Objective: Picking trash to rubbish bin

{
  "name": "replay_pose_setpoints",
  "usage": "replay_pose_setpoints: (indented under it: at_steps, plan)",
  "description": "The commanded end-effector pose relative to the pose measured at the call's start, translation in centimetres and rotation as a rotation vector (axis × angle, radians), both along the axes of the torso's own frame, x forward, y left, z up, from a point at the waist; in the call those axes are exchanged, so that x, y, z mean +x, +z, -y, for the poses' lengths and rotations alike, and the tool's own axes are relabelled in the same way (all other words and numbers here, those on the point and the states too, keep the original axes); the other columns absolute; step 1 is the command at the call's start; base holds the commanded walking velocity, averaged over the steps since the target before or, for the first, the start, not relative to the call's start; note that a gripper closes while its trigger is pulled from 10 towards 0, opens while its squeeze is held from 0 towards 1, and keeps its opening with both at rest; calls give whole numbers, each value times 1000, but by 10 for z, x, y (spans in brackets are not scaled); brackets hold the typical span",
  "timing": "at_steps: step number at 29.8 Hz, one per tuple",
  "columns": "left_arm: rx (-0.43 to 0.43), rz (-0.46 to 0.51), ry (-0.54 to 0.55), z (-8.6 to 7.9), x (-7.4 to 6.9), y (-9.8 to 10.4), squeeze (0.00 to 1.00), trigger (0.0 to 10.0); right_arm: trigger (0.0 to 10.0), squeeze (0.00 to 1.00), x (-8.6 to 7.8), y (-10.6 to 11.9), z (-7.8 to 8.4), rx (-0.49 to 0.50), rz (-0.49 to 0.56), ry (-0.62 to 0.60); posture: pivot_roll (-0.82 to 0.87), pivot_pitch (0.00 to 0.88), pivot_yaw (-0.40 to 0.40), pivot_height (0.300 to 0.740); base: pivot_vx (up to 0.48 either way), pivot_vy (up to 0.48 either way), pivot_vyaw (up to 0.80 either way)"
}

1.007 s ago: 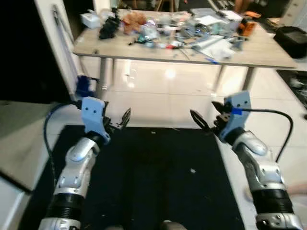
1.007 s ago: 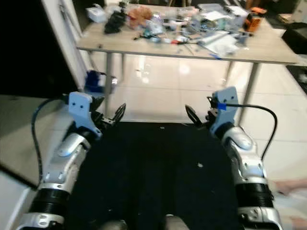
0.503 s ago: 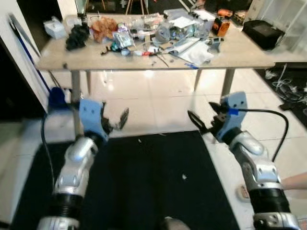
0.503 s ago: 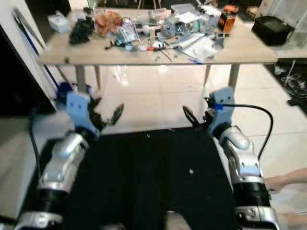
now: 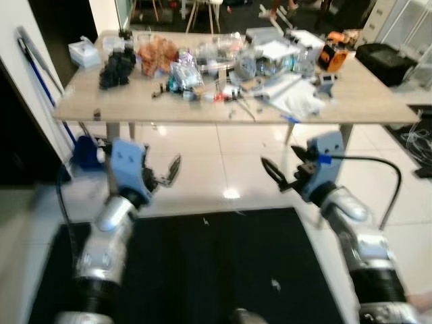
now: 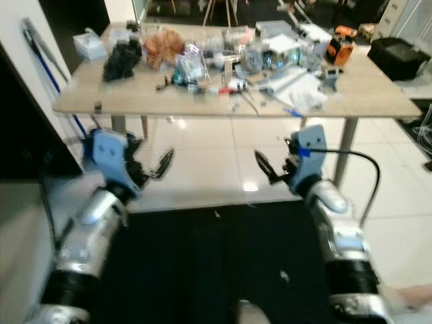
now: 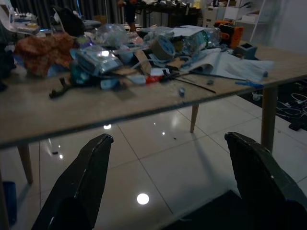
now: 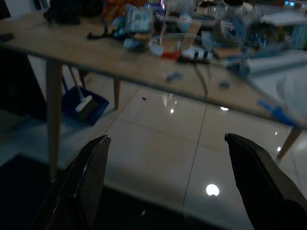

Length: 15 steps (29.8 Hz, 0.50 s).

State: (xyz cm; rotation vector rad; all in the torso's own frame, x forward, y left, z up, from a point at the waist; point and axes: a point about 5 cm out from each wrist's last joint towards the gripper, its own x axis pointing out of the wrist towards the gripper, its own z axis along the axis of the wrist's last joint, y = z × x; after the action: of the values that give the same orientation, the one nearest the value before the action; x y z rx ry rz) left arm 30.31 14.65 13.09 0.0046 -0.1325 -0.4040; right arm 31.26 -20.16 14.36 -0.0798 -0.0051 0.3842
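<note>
A light wooden table (image 5: 351,101) stands ahead, strewn with trash: a crumpled orange wrapper (image 5: 157,52), a black bundle (image 5: 117,67), plastic packets (image 5: 183,73), a tape roll (image 7: 163,46) and white papers (image 5: 297,101). Both arms are raised in front of me, short of the table and a little higher than its top. My left gripper (image 5: 167,177) is open and holds nothing. My right gripper (image 5: 273,174) is open too, with nothing between its fingers (image 8: 254,167). The table edge lies well beyond the fingertips in both wrist views.
A black mat (image 5: 216,270) covers the floor under my arms, with glossy white tiles (image 5: 223,162) beyond it. A blue dustpan (image 8: 84,103) and a broom lean by the table's left legs. A black case (image 5: 386,59) sits far right. An orange device (image 5: 332,48) is on the table.
The whole view has swung and moved closer to the table, which now sits more centred. Both arms keep the same raised pose with fingers open.
</note>
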Motion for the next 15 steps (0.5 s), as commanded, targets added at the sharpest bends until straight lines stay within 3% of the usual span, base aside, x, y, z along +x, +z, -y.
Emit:
replay_pose_setpoints:
  at_steps: [1, 15]
  plan:
    - [13, -3, 10, -4, -1, -2, 0, 10000, 10000, 0, 0, -1, -5, -1, 1, 12, -55, 0, -30, 740, 480, 0, 0]
    - [9, 5, -2, -3, -2, 1, 0, 10000, 10000, 0, 0, -2, -3, -2, 3, 2, -55, 0, -29, 740, 480, 0, 0]
